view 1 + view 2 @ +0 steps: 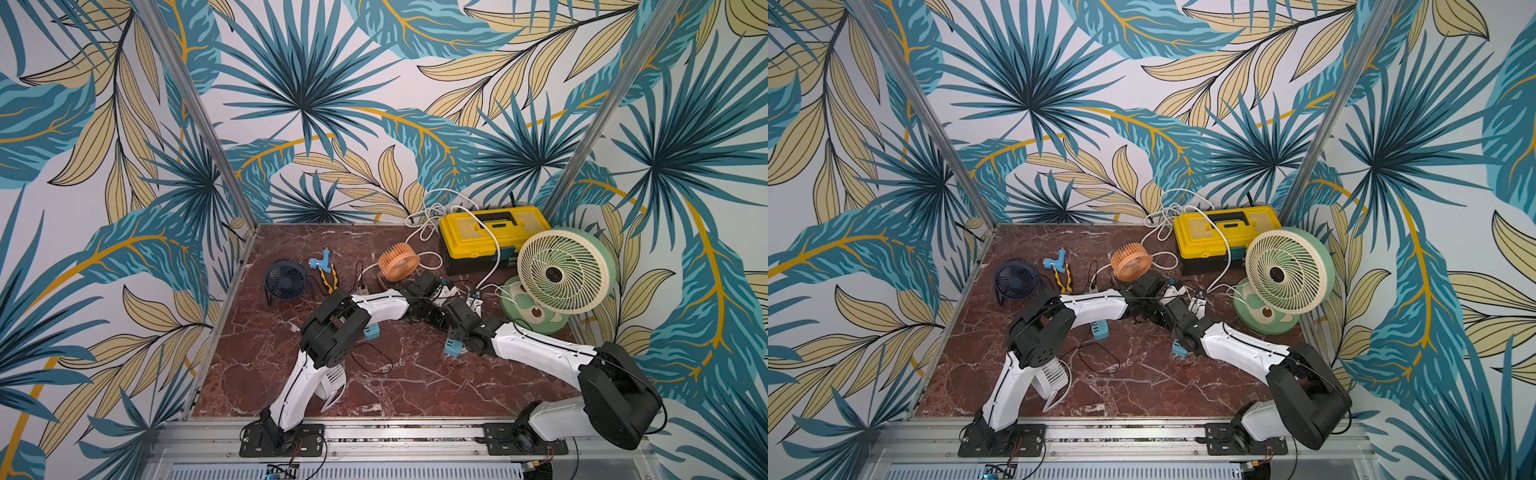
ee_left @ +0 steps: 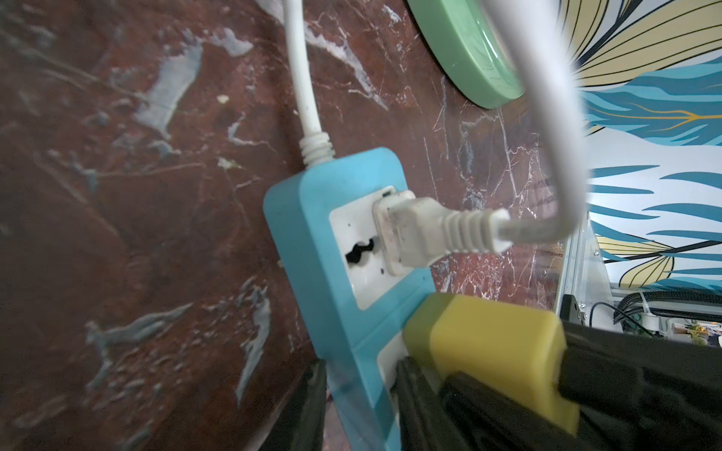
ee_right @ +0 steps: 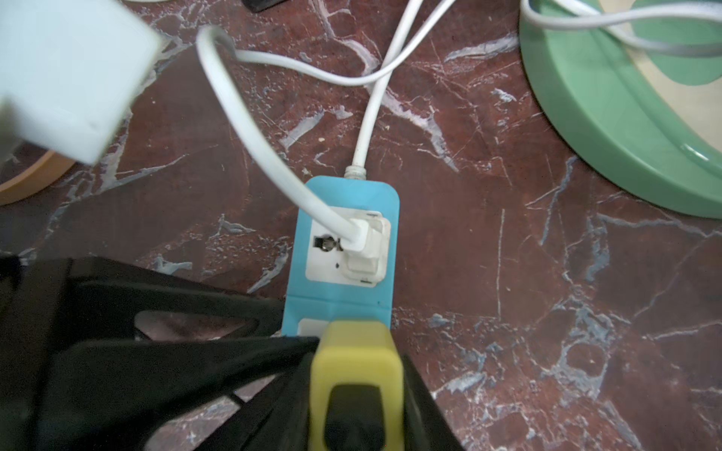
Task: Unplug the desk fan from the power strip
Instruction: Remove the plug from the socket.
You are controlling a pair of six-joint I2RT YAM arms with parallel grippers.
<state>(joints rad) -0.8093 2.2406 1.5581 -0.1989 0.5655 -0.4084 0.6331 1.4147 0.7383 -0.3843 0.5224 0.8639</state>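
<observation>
Plug [image 3: 367, 246] seated in power strip [image 3: 344, 191], strip on desk [image 3: 508, 273] near green fan base [image 3: 605, 117]. Right jaws around yellow block on strip, farther from base than plug. Left jaws astride same strip, grip I cannot tell. My worry: nothing holds plug itself, so tug on looped cord [image 2: 543, 78] drags strip toward base or snags my left wrist.

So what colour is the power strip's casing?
The power strip is light blue; the right wrist view shows it best.
</observation>
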